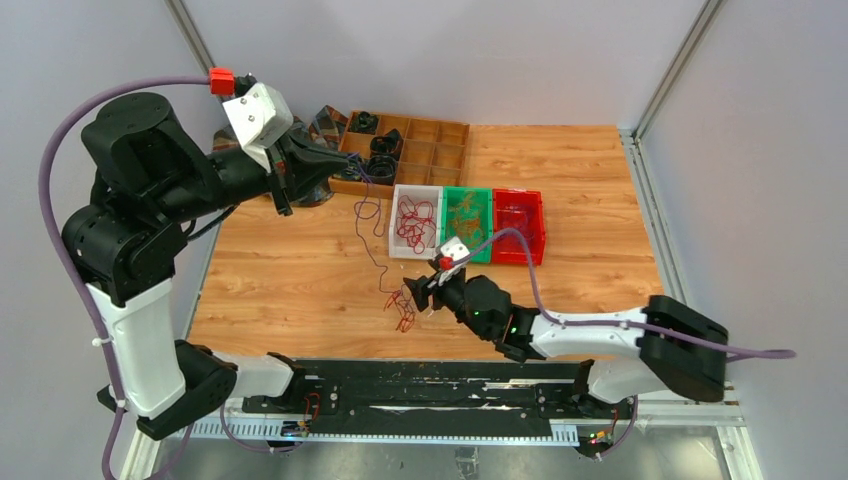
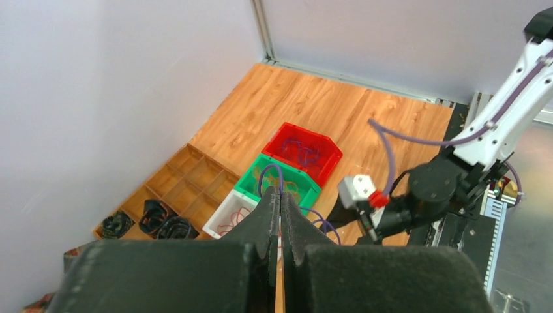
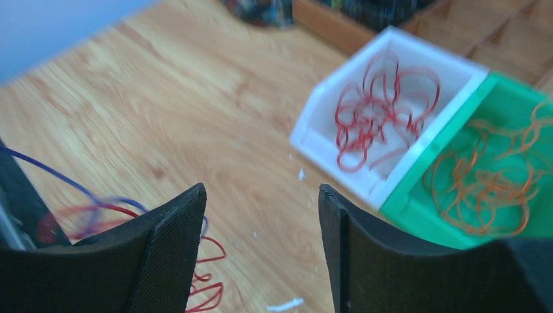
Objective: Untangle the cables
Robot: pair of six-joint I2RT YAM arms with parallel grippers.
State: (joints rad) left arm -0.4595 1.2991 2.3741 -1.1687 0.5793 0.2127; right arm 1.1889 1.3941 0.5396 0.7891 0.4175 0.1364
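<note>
Counting: two arms, three plastic bins, one divided wooden tray, three black coiled rings.

Nearest is the right gripper, black and two-fingered, jaws wide apart, low over the light wooden table close to its near edge. Just beside its fingertips a small tangle of thin red cables lies on the wood. One thin purple-blue cable runs out of the tangle, up and away to the left gripper. That gripper is raised over the table's far left and pinched fully closed on that strand.

Open wood lies left of the tangle and along the right side past the bins. Grey walls close in on the left, right and back.

At mid-table the three bins touch side by side in a row:
- white bin: loose red cables
- green bin: orange-tan cables
- red bin: purple-blue cables

Farthest is the wooden tray at the back edge, with the black rings in its left-hand compartments.
</note>
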